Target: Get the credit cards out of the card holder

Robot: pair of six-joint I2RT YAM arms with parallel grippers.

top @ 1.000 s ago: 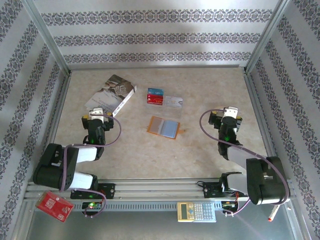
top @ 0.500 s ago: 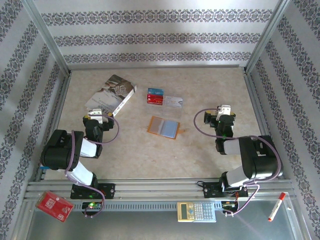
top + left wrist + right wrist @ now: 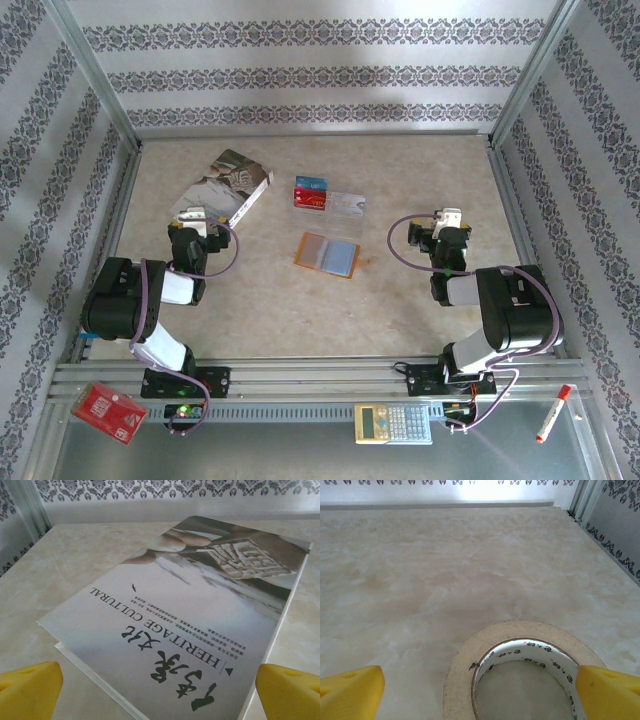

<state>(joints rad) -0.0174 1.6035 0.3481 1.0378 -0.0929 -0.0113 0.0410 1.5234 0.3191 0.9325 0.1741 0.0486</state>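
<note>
The card holder (image 3: 327, 254), an orange wallet, lies open on the table's middle with its blue-grey lining up. Behind it lie the credit cards: a blue one (image 3: 312, 183), a red one (image 3: 310, 199) and a pale one (image 3: 348, 205). My left gripper (image 3: 192, 214) is open, well left of the wallet, low over the near end of a white booklet (image 3: 190, 605); its yellow fingertips (image 3: 30, 690) straddle the booklet with nothing between them. My right gripper (image 3: 448, 214) is open, well right of the wallet, and hangs over a roll of tape (image 3: 465, 665).
The booklet (image 3: 222, 188) lies at the back left. On the near rail sit a red packet (image 3: 109, 412), a calculator (image 3: 392, 423) and a marker (image 3: 552, 413). Metal frame posts and patterned walls close in the table on three sides.
Both arms have reached slightly farther out from their bases, elbows lifted. Each gripper has shifted slightly farther from the bases, the right one also leftward. The wallet and cards have not moved.
</note>
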